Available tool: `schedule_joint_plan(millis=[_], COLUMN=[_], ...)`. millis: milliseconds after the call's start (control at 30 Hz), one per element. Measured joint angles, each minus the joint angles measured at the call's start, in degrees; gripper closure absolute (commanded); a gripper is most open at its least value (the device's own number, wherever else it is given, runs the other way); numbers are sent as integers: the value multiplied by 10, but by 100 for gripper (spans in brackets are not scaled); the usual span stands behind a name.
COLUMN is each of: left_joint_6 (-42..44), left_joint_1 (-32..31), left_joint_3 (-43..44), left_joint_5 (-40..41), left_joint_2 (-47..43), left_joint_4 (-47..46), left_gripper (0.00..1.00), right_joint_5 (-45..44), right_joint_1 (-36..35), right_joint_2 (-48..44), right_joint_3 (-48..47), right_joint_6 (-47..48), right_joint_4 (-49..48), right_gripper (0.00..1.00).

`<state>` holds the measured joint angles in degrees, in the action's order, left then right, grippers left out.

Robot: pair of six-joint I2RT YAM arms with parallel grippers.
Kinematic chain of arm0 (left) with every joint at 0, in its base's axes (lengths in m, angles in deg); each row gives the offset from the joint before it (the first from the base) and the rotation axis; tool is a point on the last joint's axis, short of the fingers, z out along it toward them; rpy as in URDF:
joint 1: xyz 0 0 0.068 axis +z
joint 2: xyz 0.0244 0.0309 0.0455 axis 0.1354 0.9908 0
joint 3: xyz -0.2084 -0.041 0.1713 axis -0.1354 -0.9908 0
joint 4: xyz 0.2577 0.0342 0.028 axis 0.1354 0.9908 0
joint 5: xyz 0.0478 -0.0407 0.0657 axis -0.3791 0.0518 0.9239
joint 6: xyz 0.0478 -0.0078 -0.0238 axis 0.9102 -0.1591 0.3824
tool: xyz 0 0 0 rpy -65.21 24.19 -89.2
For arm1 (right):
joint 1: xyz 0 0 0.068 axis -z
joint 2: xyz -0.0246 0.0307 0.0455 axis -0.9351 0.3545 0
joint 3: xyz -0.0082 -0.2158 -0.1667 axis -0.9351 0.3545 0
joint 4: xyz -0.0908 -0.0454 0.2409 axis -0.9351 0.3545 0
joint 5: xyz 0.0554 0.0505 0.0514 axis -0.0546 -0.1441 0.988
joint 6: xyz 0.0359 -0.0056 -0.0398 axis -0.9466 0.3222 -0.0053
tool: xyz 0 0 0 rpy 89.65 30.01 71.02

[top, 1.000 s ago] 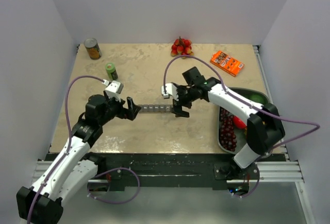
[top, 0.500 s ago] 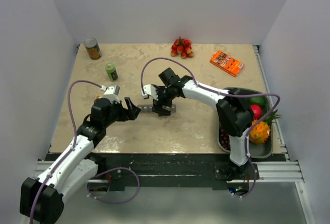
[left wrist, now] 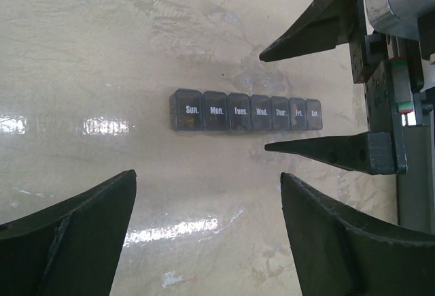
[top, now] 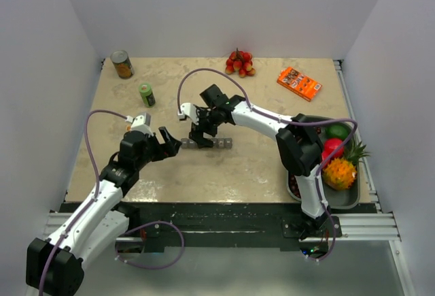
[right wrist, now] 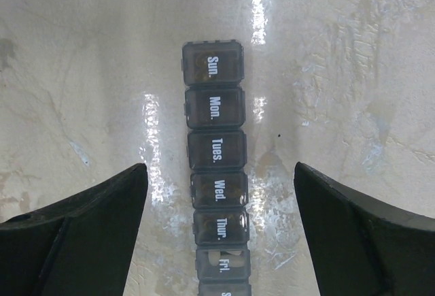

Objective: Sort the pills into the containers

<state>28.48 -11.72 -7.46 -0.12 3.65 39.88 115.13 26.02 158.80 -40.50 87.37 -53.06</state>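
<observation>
The containers [top: 221, 143] are a dark-grey strip of day-labelled lidded compartments lying flat mid-table, all lids down. In the left wrist view the containers [left wrist: 245, 111] lie ahead of my open left gripper [left wrist: 207, 177], apart from it. My left gripper [top: 171, 141] sits just off the strip's left end. My right gripper [top: 199, 135] hovers open over the strip's left half. In the right wrist view the containers [right wrist: 216, 153] run between its spread fingers [right wrist: 102, 207], untouched. A pale pill [right wrist: 216, 260] shows through the Fri lid. No loose pills are in view.
A green bottle [top: 147, 94] and a tin can [top: 122, 64] stand at the back left. A red fruit cluster [top: 239, 62] and an orange box [top: 299, 83] lie at the back. A grey tray [top: 346, 204] of fruit sits at the right edge.
My right arm has swung left along the strip, from its right end to its left half. My left gripper has drawn back slightly. The strip has stayed put.
</observation>
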Motion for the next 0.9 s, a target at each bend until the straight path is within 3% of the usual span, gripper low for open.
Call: schedule_joint_plan(millis=[633,900], left_joint_6=[-26,-39], left_joint_1=[0,0], left_joint_3=[-11,-23], left_joint_5=[9,9], left_joint_2=[-8,-14], left_joint_4=[5,3], left_gripper=[10,11], right_joint_5=[-43,-66], right_joint_1=[-35,-39], right_joint_2=[50,50], right_joint_3=[-2,-7], right_joint_6=[-23,-29], right_joint_4=[-1,-3], right_gripper=[24,50])
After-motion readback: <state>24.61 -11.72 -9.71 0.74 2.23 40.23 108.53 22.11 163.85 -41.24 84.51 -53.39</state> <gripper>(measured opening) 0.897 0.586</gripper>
